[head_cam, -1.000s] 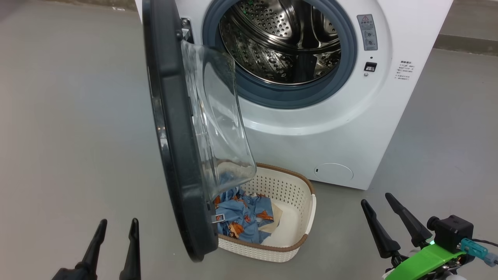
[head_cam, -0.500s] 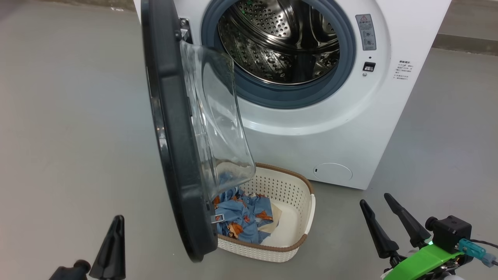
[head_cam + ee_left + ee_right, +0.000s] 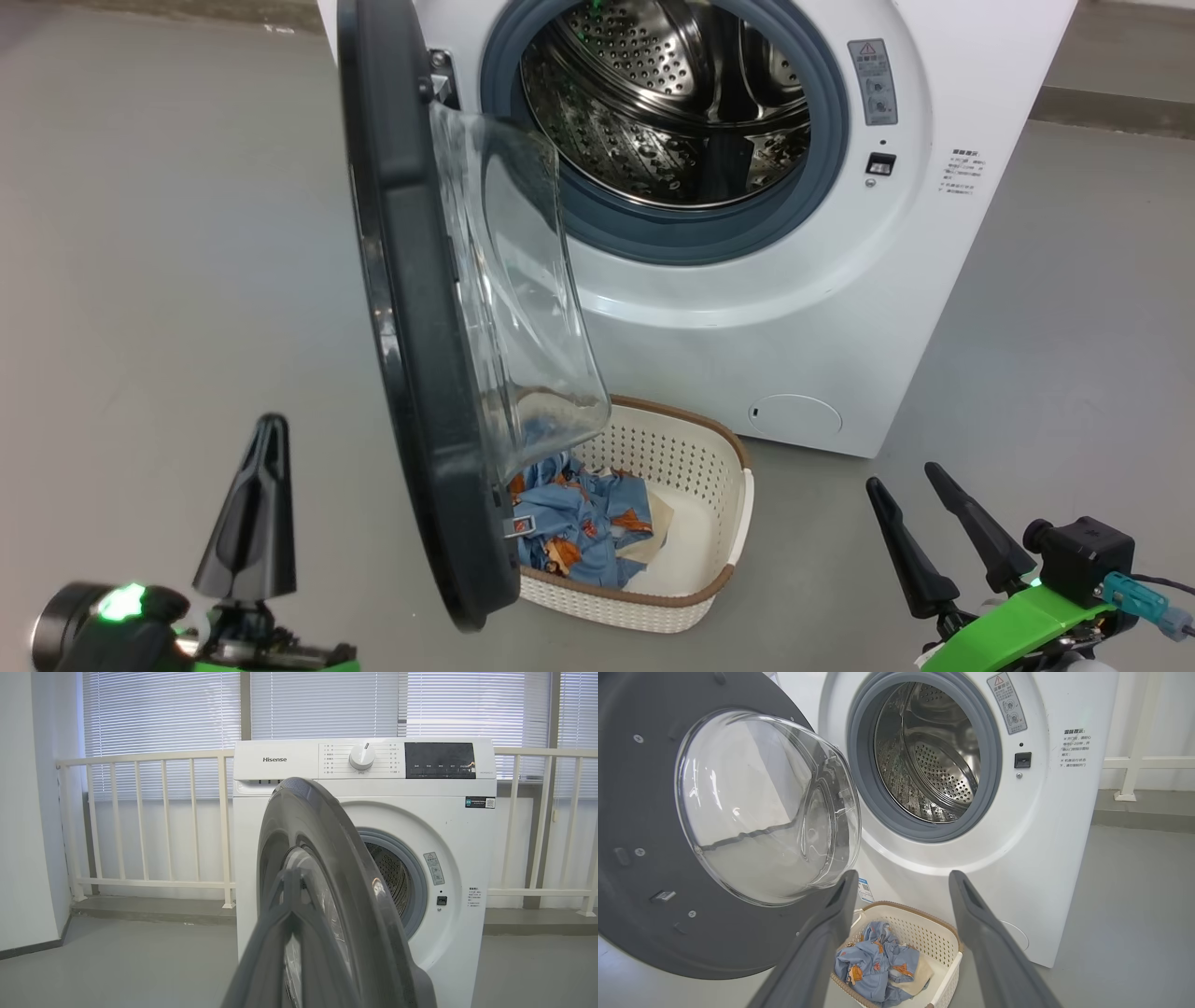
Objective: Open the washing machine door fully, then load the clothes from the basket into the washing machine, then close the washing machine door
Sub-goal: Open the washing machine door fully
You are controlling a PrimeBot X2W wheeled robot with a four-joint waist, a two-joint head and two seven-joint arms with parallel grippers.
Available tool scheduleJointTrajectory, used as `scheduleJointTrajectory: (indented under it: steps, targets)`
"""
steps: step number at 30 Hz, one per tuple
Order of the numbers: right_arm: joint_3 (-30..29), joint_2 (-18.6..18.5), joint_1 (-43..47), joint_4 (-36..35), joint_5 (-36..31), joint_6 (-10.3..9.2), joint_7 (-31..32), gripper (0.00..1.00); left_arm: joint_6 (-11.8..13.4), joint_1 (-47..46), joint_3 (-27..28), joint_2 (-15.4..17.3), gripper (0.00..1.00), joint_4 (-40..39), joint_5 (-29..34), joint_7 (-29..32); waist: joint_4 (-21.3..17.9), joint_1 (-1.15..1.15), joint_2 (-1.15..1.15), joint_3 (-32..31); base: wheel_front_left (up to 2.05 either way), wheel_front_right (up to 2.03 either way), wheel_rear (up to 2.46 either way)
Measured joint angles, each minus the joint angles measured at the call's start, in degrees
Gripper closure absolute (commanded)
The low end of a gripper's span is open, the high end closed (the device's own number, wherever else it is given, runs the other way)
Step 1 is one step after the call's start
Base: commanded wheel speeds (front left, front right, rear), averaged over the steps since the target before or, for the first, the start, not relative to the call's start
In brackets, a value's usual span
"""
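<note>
Left fingers (image 3: 247,532) are pressed flat together into one dark wedge at the lower left of the head view. They grip nothing and stand apart from the door's edge. In the left wrist view they (image 3: 271,952) rise as a blurred pointed shape in front of the door's outer face. Right fingers (image 3: 910,551) are spread wide and empty at the lower right, over the grey floor (image 3: 168,280).

The washing machine (image 3: 794,327) is a white box at the upper centre. A grey rubber ring (image 3: 672,238) surrounds its shiny steel drum (image 3: 672,103), which is punched with small holes. A round cap (image 3: 794,415) sits low on its front.

The door (image 3: 411,327) is swung out towards the camera and seen nearly edge-on, a thick dark rim running from the top edge down to the lower centre. Its clear glass bowl (image 3: 523,308) bulges to the right, towards the machine. In the right wrist view the door (image 3: 644,858) shows its matt dark inner face at the left, with the bowl (image 3: 761,807) catching pale reflections.

The basket (image 3: 653,443) stands on the floor just in front of the machine, at the lower centre, its left part hidden behind the door's lower rim. It is cream with rows of small holes and a brown rim. The clothes (image 3: 579,523) lie crumpled in its left half, blue cloth with orange-brown figures, and a cream piece (image 3: 658,527) lies beside them.
</note>
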Motion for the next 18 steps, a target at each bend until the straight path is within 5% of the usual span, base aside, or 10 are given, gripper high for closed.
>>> scheduleJointTrajectory:
  steps: [9, 18]
  targets:
    - [0.2, 0.1, 0.0, -0.1, 0.0, 0.0, 0.0, 0.0, 0.0, -2.2, -6.5, 0.1, 1.0, -7.4, -0.1, 0.0, -0.9, 0.0, 0.0, 0.4, 0.0, 0.0, 0.0]
    - [0.5, 0.3, 0.0, -0.1, 0.0, 0.0, 0.0, 0.0, 0.0, -3.2, -16.9, 0.8, 1.0, -6.4, -2.2, 0.0, -2.0, 0.0, 0.0, 0.8, 0.0, 0.0, 0.0]
